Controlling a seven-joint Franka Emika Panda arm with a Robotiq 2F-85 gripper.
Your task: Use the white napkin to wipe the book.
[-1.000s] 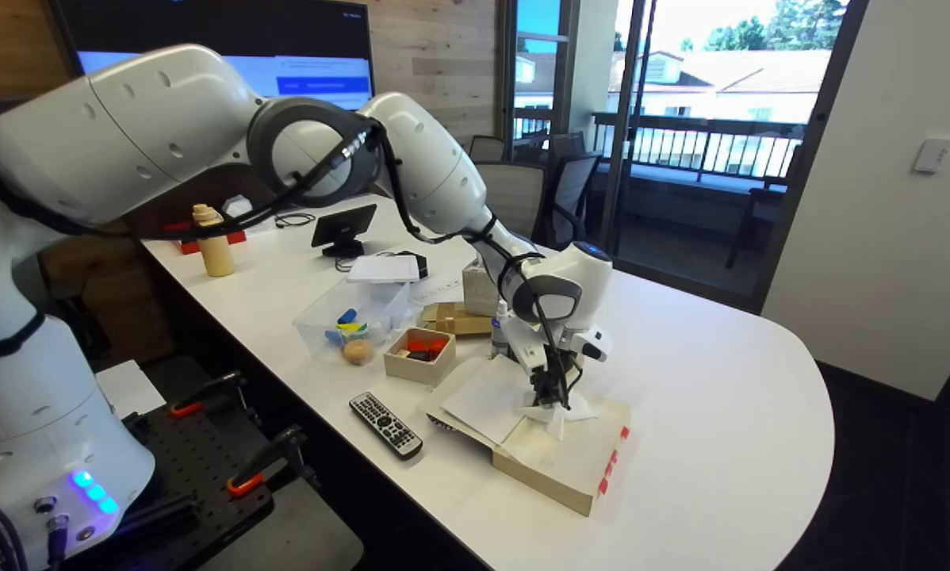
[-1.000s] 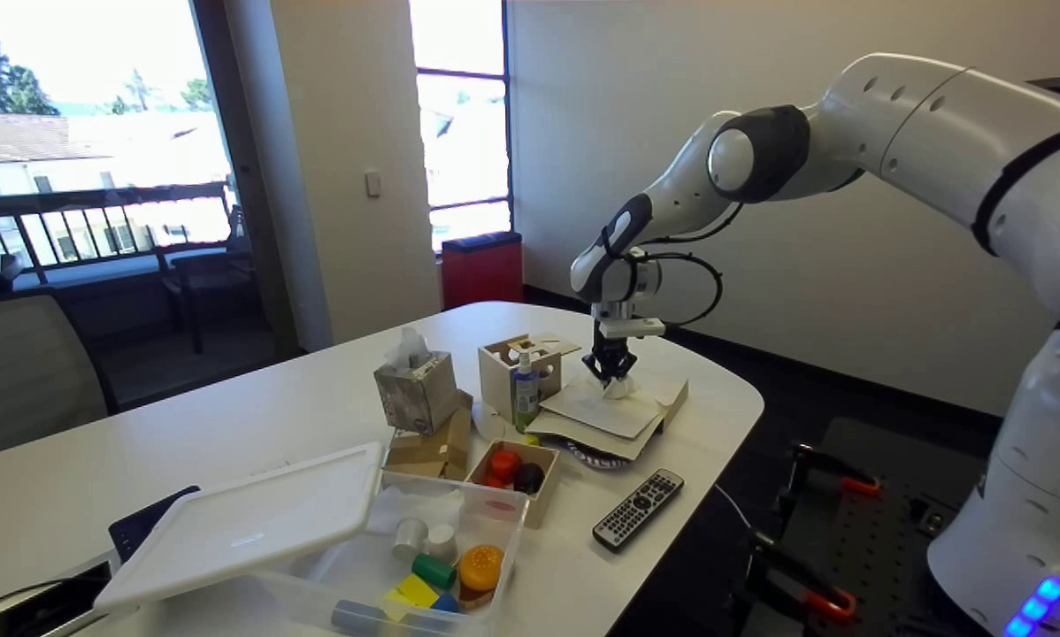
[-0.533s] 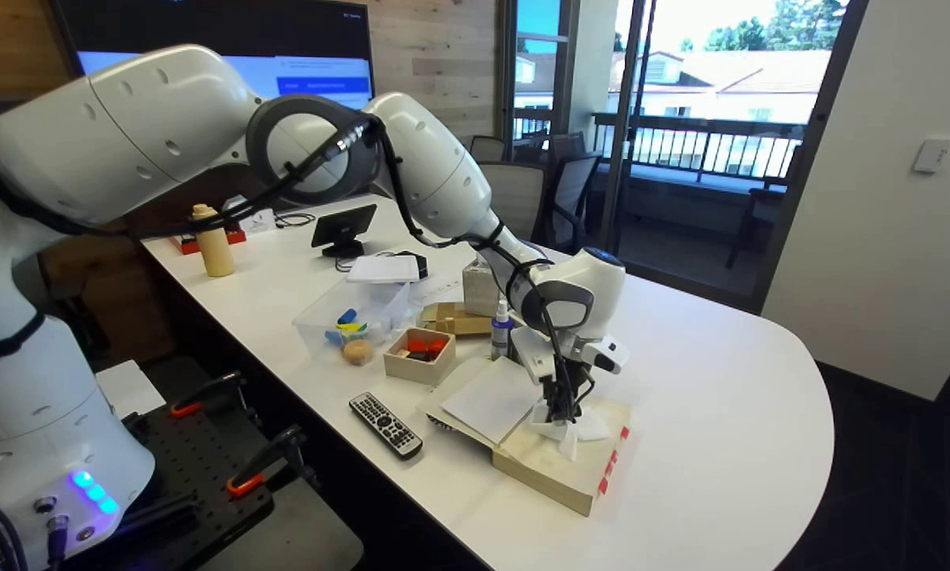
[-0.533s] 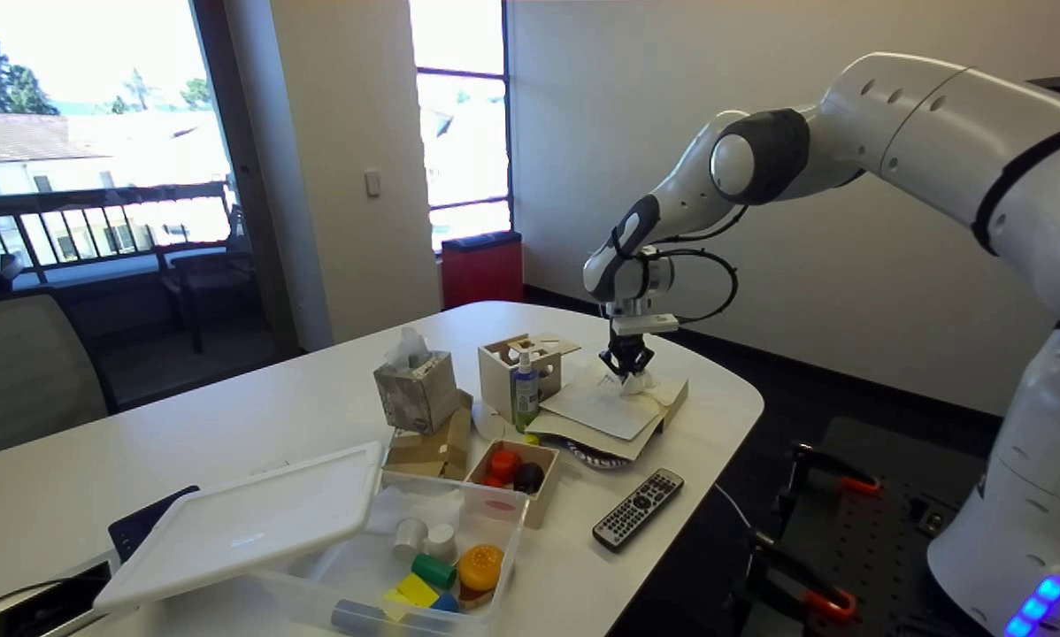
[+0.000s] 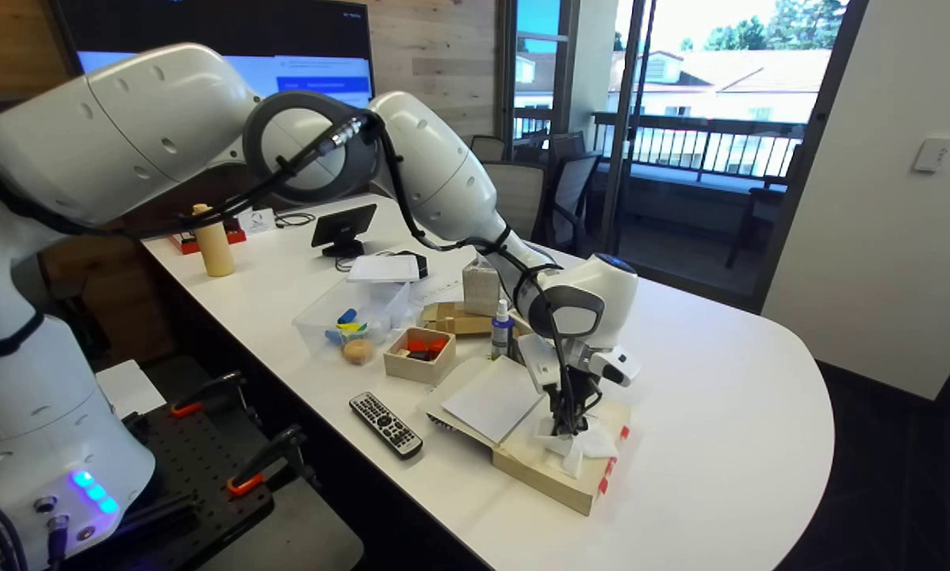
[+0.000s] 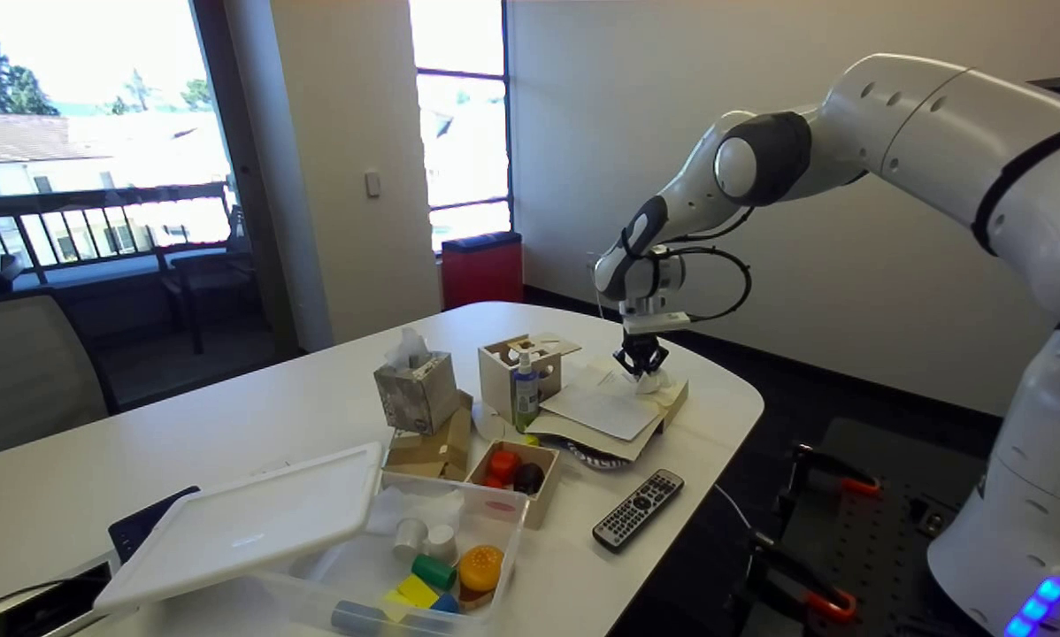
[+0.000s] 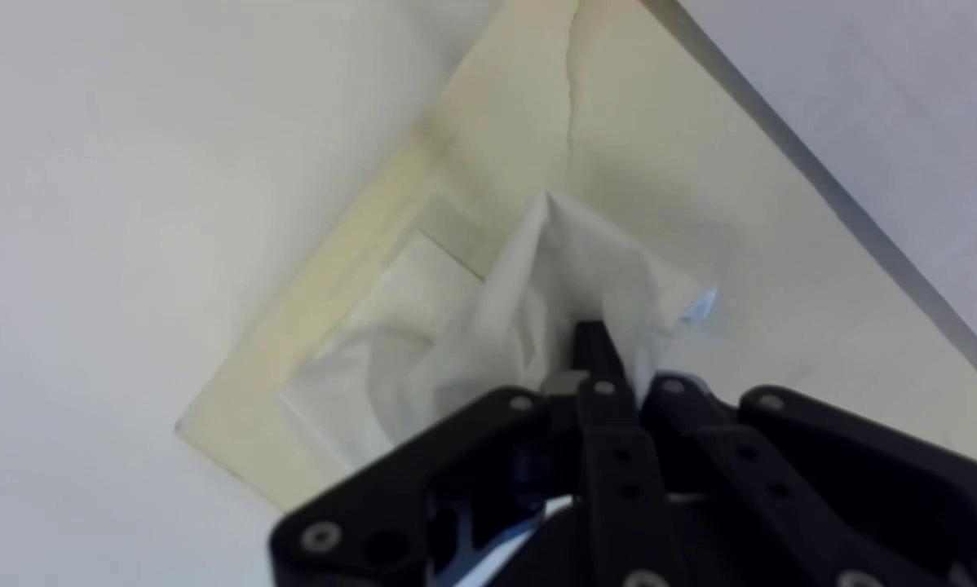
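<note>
The book [image 5: 540, 479] lies flat on the white table, cream-coloured, with a red-pink strip along one edge. It also shows in an exterior view [image 6: 677, 395] and fills much of the wrist view [image 7: 660, 139]. My gripper [image 5: 568, 428] points down over the book and is shut on the crumpled white napkin [image 5: 598, 441]. In the wrist view the gripper [image 7: 619, 359] pinches the napkin [image 7: 488, 350], which spreads on both sides of the fingers and seems to touch the cover. One fingertip is hidden behind the napkin.
A white sheet [image 5: 492, 396] lies on the cover flap beside the napkin. A remote [image 5: 385, 425], a small wooden box [image 5: 419, 358] with red pieces and a spray bottle [image 5: 501, 331] stand near. A wooden box with holes [image 6: 495, 376], tissue box [image 6: 417, 394] and clear bin [image 6: 503, 557] stand farther off.
My gripper has slid with the napkin across the book, to the right in both exterior views and closer to the red-pink strip. The book has not visibly moved.
</note>
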